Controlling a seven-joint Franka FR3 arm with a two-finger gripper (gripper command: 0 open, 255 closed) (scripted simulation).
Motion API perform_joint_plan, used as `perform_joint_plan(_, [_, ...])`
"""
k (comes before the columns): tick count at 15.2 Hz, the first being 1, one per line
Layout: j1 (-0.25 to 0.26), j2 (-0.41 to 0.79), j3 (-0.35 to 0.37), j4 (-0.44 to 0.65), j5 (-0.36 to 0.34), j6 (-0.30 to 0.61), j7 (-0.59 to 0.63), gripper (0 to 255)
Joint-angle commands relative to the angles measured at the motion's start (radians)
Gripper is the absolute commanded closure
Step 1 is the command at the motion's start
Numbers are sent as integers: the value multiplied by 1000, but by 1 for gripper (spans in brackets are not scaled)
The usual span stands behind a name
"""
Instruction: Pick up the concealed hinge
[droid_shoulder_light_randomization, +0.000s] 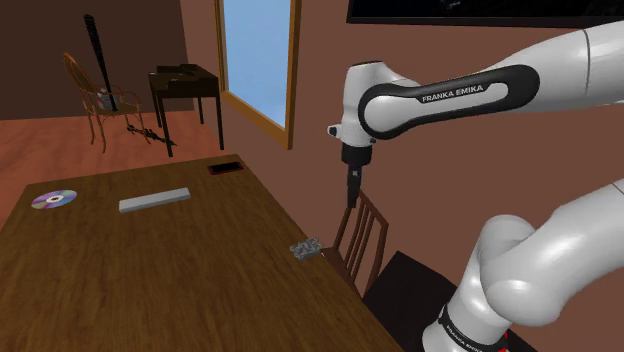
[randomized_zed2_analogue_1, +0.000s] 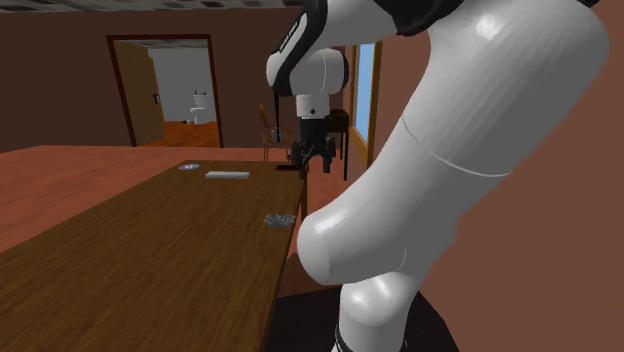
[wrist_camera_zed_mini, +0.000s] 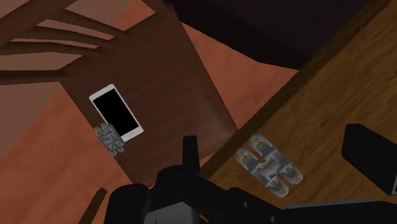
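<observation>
- The concealed hinge (droid_shoulder_light_randomization: 306, 247) lies at the table's (droid_shoulder_light_randomization: 200, 290) right edge, lower centre of the shoulder view.
- The gripper (droid_shoulder_light_randomization: 351, 200), fingers apart, hangs beyond that edge over a chair (droid_shoulder_light_randomization: 362, 238).
- The wrist view adds a phone (wrist_camera_zed_mini: 116, 113) off the table.

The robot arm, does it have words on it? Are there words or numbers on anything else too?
"FRANKA EMIKA": white letters on the dark band of the white arm.
Tiny white print on the dark joint low on the arm: too small to read.
The disc and the phone: no words that can be read.
</observation>
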Motion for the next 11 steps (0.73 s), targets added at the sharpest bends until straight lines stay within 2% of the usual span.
perform_joint_plan(1, [34, 53, -7, -14, -2, 80, -88, 0])
perform_joint_plan(11, [197, 313, -8, -52, 23, 436, -495, 0])
